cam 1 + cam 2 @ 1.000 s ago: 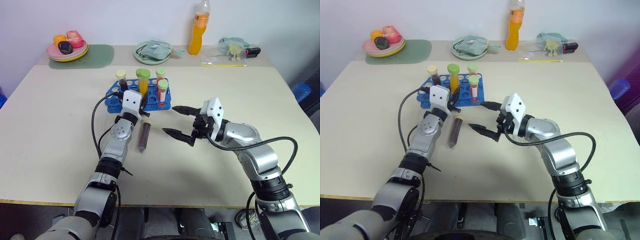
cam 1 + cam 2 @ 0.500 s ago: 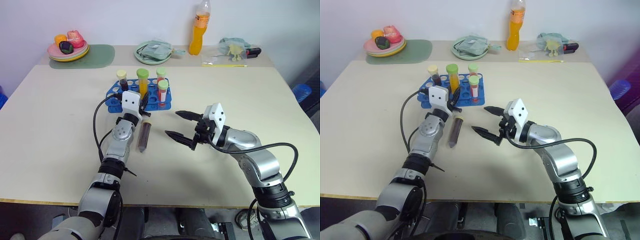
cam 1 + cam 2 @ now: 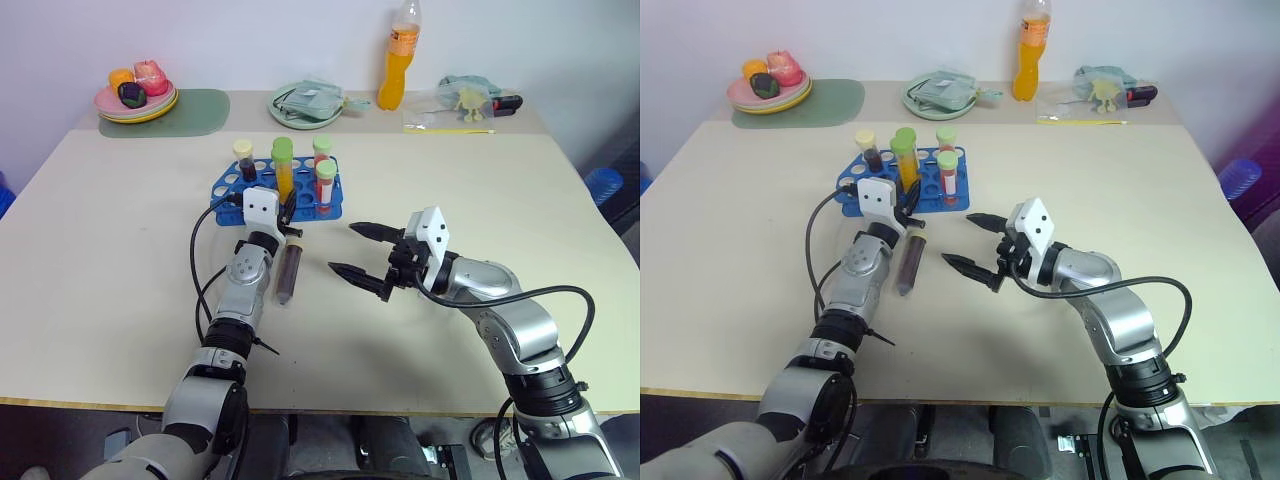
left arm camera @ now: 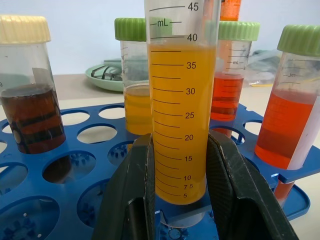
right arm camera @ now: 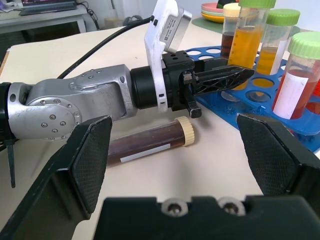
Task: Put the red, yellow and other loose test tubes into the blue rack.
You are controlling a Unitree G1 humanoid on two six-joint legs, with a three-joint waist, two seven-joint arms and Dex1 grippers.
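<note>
My left gripper (image 4: 180, 145) is shut on a yellow tube (image 3: 284, 170) with a green cap. It holds the tube upright with its tip in a hole of the blue rack (image 3: 228, 186). A dark brown tube (image 3: 288, 272) with a cream cap lies flat on the table, just right of my left wrist. My right gripper (image 3: 343, 247) hovers open over the table to the right of that tube, pointing towards it, with nothing between its fingers. Standing in the rack are a brown tube (image 3: 244, 160), another yellow tube (image 4: 136, 95) and two red tubes (image 3: 324, 185).
Along the table's far side are a stack of plates with toy fruit (image 3: 135, 97), a green mat (image 3: 195, 112), a round green plate (image 3: 305, 104), an orange drink bottle (image 3: 397, 62) and a small bag with clutter (image 3: 465, 95). A blue stool (image 3: 605, 185) stands off the right edge.
My left wrist has rolled slightly with the yellow tube still in its grip at the rack. The right gripper stays open in the same place.
</note>
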